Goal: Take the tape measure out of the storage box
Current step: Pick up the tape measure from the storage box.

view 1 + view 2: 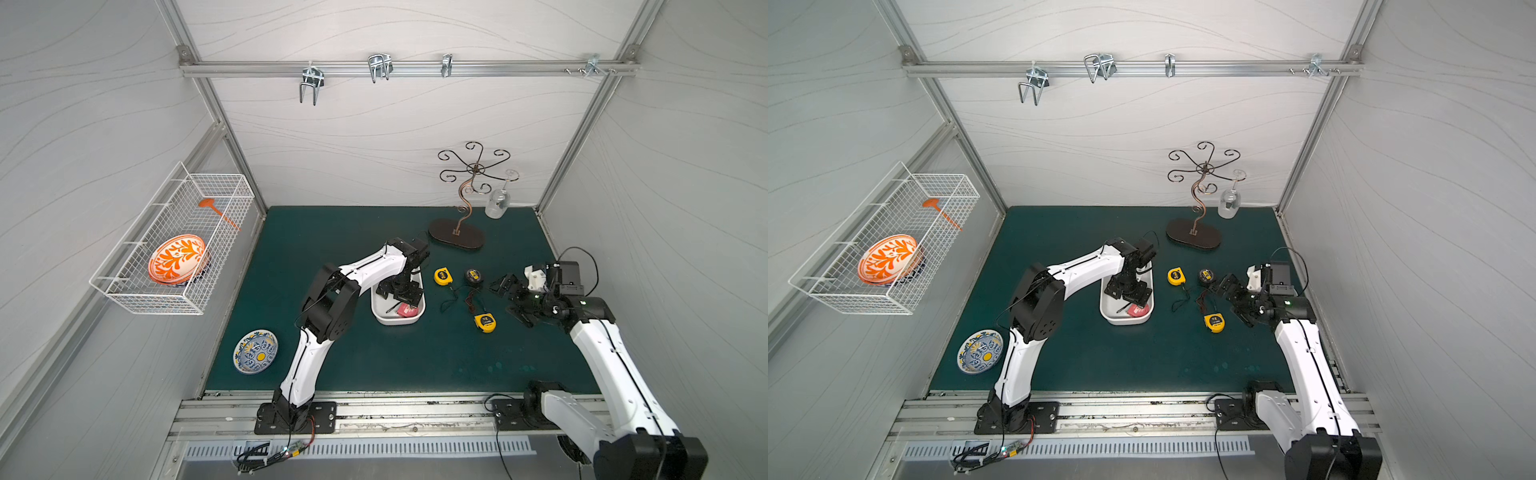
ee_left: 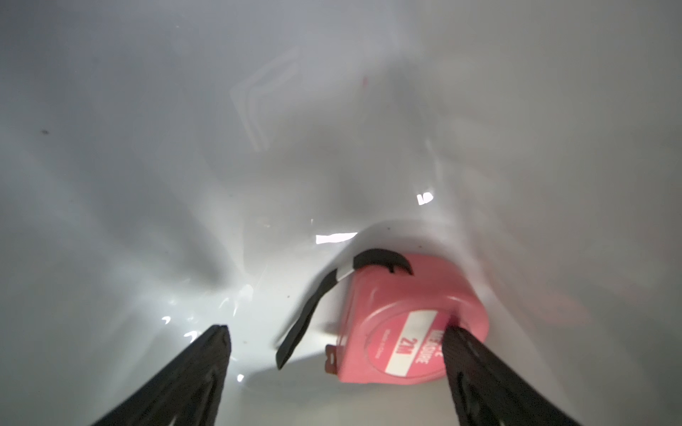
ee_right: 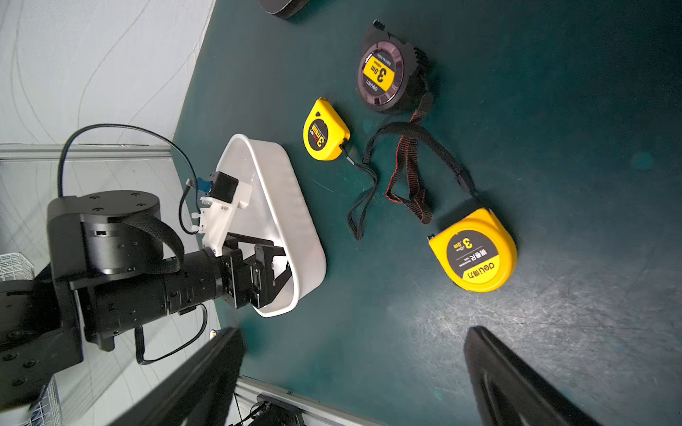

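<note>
The white storage box (image 1: 395, 321) (image 1: 1125, 321) (image 3: 295, 206) sits mid-mat. A pink tape measure (image 2: 406, 324) with a black strap lies inside it at its near end, seen as a red shape in both top views (image 1: 407, 309) (image 1: 1138, 309). My left gripper (image 2: 336, 332) (image 1: 399, 300) reaches down into the box, open. One finger overlaps the tape measure's round face; the other stands well apart over the box floor (image 2: 184, 147). My right gripper (image 3: 356, 332) (image 1: 513, 299) hovers open over bare mat, right of the box, holding nothing.
Two yellow tape measures (image 3: 324, 131) (image 3: 474, 250) and a black one (image 3: 380, 73) lie on the mat between box and right arm, straps tangled. A blue plate (image 1: 255, 351) lies front left. A metal stand (image 1: 457, 239) with a glass (image 1: 496, 203) is at the back. A wire basket (image 1: 174, 249) hangs on the left wall.
</note>
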Available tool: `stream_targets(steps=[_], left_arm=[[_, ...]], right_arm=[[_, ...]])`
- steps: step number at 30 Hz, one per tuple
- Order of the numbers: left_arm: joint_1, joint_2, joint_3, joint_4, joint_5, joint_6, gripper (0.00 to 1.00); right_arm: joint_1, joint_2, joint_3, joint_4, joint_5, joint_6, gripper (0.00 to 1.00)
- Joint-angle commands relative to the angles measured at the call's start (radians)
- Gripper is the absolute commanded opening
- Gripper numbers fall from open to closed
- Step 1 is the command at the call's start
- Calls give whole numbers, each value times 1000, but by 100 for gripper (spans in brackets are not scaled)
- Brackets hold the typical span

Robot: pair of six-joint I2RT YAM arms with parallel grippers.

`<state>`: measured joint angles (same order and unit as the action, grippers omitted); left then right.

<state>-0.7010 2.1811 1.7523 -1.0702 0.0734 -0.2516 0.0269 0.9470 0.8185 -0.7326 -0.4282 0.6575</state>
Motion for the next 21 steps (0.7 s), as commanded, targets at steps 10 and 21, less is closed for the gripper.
stream_targets(steps=[10,21], left_arm=[[-23,77,0,-2,24,32,98],[-3,60,10,-61,-205,-14,97]], right_arm=[[3,-1,11,15,-12,-1,99],[4,0,23,19,-9,5,99]])
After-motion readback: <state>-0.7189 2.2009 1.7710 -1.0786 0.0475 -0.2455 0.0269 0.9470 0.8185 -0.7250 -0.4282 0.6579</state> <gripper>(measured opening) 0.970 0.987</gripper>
